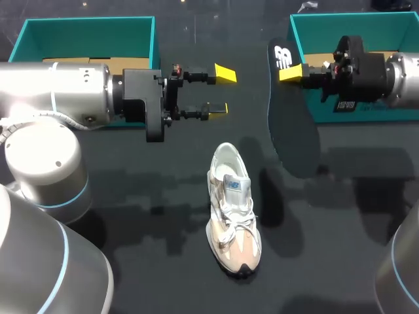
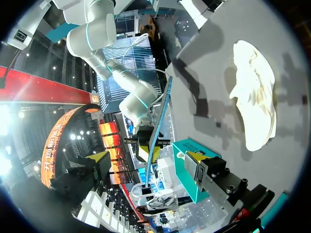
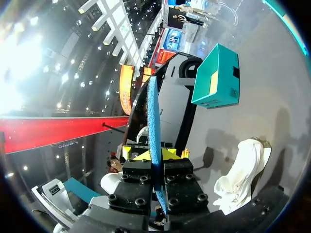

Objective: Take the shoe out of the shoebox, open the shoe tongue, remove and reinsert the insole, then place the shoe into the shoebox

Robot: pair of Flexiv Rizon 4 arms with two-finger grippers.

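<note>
In the head view, find the shoe (image 1: 232, 209) standing on its sole on the table (image 1: 131, 190), laces loose. See the left gripper (image 1: 219, 91) beyond the shoe and slightly to its left, fingers apart, nothing between them. See the right gripper (image 1: 292, 72) beyond the shoe to its right, clamped near one end of the insole (image 1: 288, 124), which is held in the air clear of the shoe. Spot a box (image 1: 85, 36) well beyond the shoe on the left and a second box (image 1: 386, 115) on the right. In the left wrist view, catch the shoe (image 2: 255, 97) off to one side of the spread fingers, untouched, with the insole (image 2: 160, 116) edge-on ahead. In the right wrist view, confirm both fingers pressing the insole (image 3: 154, 136), with the shoe (image 3: 243, 177) beside and below. Judge the risks thus: pinched near one end only, the insole may swing, bend or slip on the way down. With nothing steadying it, the shoe may skid or tip when pushed. May also snag on the tongue or collar and fold rather than seat flat.
</note>
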